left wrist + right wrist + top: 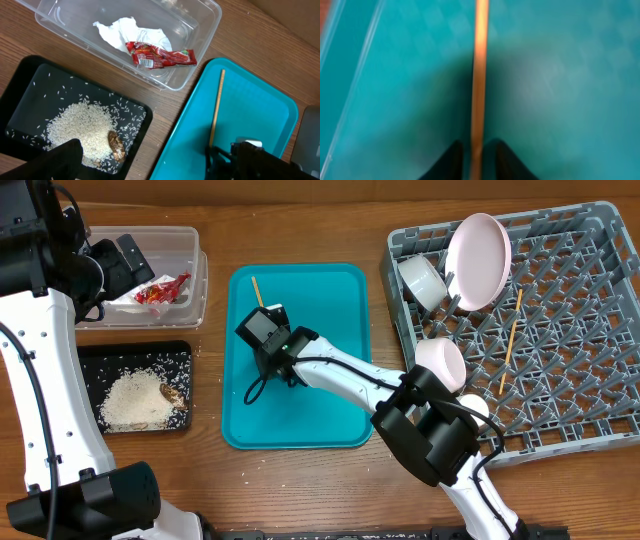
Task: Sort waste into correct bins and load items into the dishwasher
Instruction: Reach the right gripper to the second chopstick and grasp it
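Note:
My right gripper [264, 318] is down on the teal tray [320, 400], its fingertips [479, 146] closing on either side of a thin wooden chopstick [480, 75] that lies flat there [257, 290]. The second chopstick [510, 345] lies in the grey dish rack [570, 310] with the pinkish plate [478, 246], two pale bowls [422, 280] [440, 363] and a white cup [472, 410]. My left gripper [125, 265] hovers open and empty over the clear tub [210, 30], which holds the napkin [117, 32] and red wrapper [160, 56].
The black tray [30, 85] in front of the tub holds the rice [82, 127] and brown lump [116, 142]. The right arm stretches from the front right across the teal tray. Bare wooden table [300, 490] runs along the front.

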You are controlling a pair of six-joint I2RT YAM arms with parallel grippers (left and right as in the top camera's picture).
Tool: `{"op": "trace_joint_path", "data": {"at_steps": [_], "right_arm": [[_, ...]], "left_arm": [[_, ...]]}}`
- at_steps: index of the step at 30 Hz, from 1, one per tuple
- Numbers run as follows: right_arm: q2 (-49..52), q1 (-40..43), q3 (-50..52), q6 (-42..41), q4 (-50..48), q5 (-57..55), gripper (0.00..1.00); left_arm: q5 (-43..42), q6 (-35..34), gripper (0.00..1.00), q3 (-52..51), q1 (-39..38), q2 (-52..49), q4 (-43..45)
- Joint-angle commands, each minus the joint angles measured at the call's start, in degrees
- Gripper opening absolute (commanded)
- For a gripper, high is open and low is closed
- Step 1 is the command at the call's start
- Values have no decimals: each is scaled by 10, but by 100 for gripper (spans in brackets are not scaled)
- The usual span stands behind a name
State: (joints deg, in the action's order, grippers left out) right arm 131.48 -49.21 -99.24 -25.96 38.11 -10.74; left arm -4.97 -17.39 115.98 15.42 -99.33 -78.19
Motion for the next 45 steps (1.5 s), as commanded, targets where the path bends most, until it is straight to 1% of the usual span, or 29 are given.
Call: {"op": "trace_joint_path", "data": {"at_steps": [1,3,4,5,9,13,17,21,22,26,30,32,33,36,37,38,39,42,45], "right_arm": [[12,5,7,-28,52,56,18],[12,7,7,-33,73,73,14],[12,9,7,-42,83,75,8],[12,12,7,-45,96,82,4],[11,20,7,-45,123,106,4],[10,34,-8,-45,179,140,4],[-6,43,-34,-39,243,143,4],[-59,48,-59,-36,274,127,4],[-96,52,-74,-36,287,110,4],[-172,65,-96,-37,313,68,4],[-228,86,-96,-31,311,54,4],[-233,93,-96,-5,289,57,4],[-232,94,-95,3,278,58,7],[-210,91,-83,54,222,92,40],[-183,84,-79,63,196,102,50],[-164,79,-79,65,185,102,53],[-148,75,-79,65,176,102,53],[-89,61,-79,70,152,102,53],[-45,55,-79,73,148,88,52]], "left_arm": [[-4,7,100,13,3,0,0],[-4,7,100,13,3,0,0],[-4,7,100,13,3,0,0],[-4,7,100,13,3,0,0],[-4,7,100,13,3,0,0],[-4,7,100,13,3,0,0],[-4,7,100,13,3,0,0],[-4,7,100,13,3,0,0],[-4,7,100,13,3,0,0],[-4,7,100,13,3,0,0],[-4,7,100,13,3,0,0],[-4,7,100,13,3,0,0],[-4,7,100,13,3,0,0],[-4,7,100,13,3,0,0],[-4,7,100,13,3,0,0],[-4,7,100,13,3,0,0],[-4,7,100,13,3,0,0],[-4,7,100,13,3,0,0],[-4,7,100,13,3,0,0]]}}
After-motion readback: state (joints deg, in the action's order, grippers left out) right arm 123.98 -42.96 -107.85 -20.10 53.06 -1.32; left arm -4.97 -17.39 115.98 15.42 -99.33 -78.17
